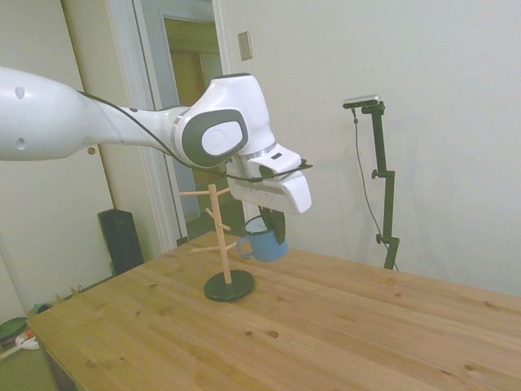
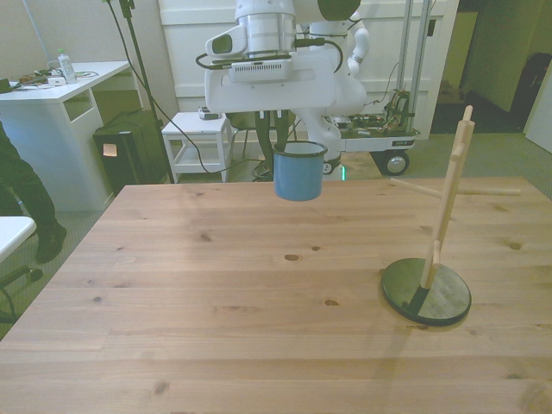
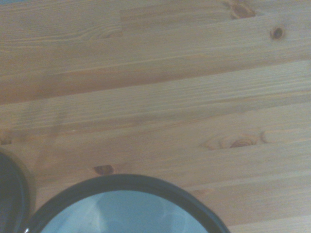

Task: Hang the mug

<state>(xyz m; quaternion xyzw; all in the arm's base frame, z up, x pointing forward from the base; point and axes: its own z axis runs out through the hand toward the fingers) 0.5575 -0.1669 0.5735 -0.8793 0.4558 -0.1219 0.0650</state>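
One mug (image 2: pixel 298 172), light-blue enamel with a dark rim, is held clear of the wooden table (image 2: pixel 259 310) by the gripper (image 2: pixel 285 142). The dark fingers are closed on the mug's rim, one inside the cup and one outside, as shown in the side view. The mug is carried upright with its mouth up; in the side view its loop handle (image 1: pixel 244 245) is turned toward the wooden mug tree (image 1: pixel 221 236). In the front view the mug tree stands on a dark round base (image 2: pixel 426 291) at the front view's right, well apart from the mug. In the wrist view the mug's rim and pale interior (image 3: pixel 124 208) and a dark curved shape at the lower left are seen above the planks.

The step in hand is judged to be the transport phase: the mug is lifted but not yet hung. For the next move, the mug is to be carried across to the tree, the handle loop is to be aligned with the free end of a peg (image 2: pixel 483 190), and the loop is to be slid over that peg before release. Care is called for so that the light stand is not pushed over.
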